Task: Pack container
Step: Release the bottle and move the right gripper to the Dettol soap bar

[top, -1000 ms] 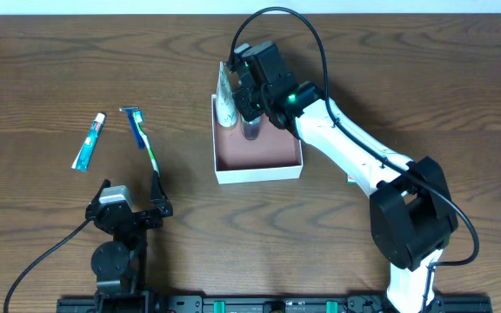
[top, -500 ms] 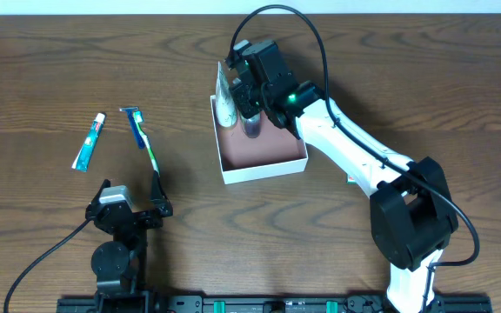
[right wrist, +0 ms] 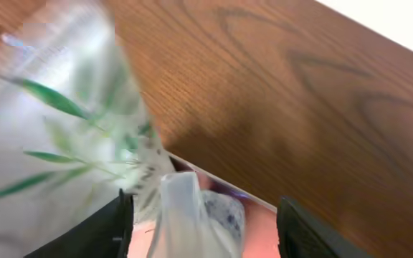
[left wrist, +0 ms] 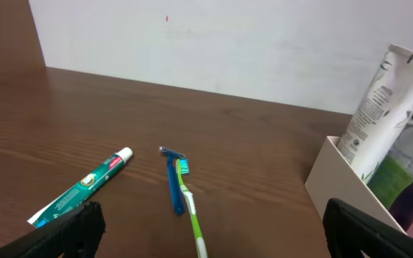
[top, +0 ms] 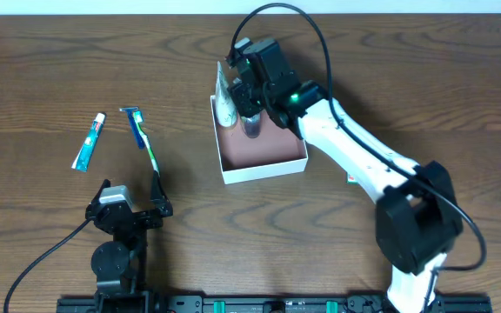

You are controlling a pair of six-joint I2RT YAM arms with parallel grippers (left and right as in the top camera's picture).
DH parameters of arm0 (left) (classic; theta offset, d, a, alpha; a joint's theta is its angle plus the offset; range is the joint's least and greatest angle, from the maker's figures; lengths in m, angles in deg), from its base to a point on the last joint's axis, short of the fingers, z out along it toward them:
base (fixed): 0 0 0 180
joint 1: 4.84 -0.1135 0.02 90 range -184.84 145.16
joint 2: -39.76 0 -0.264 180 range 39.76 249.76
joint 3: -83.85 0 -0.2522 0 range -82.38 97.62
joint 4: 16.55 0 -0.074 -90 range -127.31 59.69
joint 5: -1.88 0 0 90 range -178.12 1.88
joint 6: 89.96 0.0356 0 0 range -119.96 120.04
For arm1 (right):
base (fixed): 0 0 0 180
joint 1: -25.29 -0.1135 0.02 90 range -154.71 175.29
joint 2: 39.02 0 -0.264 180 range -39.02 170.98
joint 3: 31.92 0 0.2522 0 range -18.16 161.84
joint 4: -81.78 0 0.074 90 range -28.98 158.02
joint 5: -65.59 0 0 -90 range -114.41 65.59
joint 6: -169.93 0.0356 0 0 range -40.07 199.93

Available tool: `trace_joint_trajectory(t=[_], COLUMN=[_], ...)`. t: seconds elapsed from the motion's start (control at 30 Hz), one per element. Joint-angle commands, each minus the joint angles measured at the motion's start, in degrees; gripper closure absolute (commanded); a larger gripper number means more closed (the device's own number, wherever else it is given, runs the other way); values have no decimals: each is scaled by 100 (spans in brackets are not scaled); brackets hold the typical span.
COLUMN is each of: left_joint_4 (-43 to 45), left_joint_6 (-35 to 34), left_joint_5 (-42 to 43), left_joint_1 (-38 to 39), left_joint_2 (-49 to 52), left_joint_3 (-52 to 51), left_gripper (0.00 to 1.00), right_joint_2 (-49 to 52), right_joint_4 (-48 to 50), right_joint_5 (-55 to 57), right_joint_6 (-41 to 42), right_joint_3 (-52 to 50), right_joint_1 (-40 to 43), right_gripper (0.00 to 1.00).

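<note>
Grainy brown wood table (top: 42,87); my right gripper (right wrist: 203,236) stands spread around a clear plastic bottle (right wrist: 192,208) inside the thin-walled white container (top: 263,172); left gripper (left wrist: 210,218) spread too.

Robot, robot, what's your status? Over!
Left claw open, parked. Right claw open above the container, clear bottle between its fingers. Toothpaste, razor, toothbrush not yet packed. Nothing in the way.

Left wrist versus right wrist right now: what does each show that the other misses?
Only left wrist: the toothpaste, blue razor and green toothbrush lying outside the container. Only right wrist: the right gripper with its fingers spread. Both: the container, the leaf-print tube leaning at its wall, and the clear bottle beside it, though the left wrist catches only its edge.
</note>
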Motion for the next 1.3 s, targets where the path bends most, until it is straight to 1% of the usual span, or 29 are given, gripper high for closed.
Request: trace_joint_trajectory(t=[0.0,0.1,0.27,0.4,0.6,0.73,0.9,1.1,1.27], left_joint_4=[-203,-203,-203,-203,-203,-203,-203,-203,-203], left_joint_6=[96,96,96,96,96,96,96,96,96], left_joint_5=[-48,-50,-48,-50,-50,-50,-48,-48,-50], left_joint_1=[-11,-11,-11,-11,-11,-11,-11,-11,-11], left_joint_2=[-33,-33,-33,-33,-33,-33,-33,-33,-33], left_joint_3=[-125,-125,-125,-125,-125,-125,-125,-125,-125], left_gripper=[2,2,2,2,2,2,2,2,2], right_joint_2=[-927,-1397,-1895,-1858,-1648,-1521,-1519,-1519,-1519], right_joint_4=[-129,-466,-1860,-2938,-3672,-3744,-3528,-2938,-2452], right_joint_5=[20,208,361,334,328,472,496,496,516], right_joint_6=[-20,116,874,1370,1554,1856,2087,2221,2256], right_joint_3=[127,127,125,96,-28,-247,-859,-1674,-2000], right_joint_1=[-42,-9,205,367,332,341,361,372,411], right_gripper=[36,35,34,34,32,31,30,30,31])
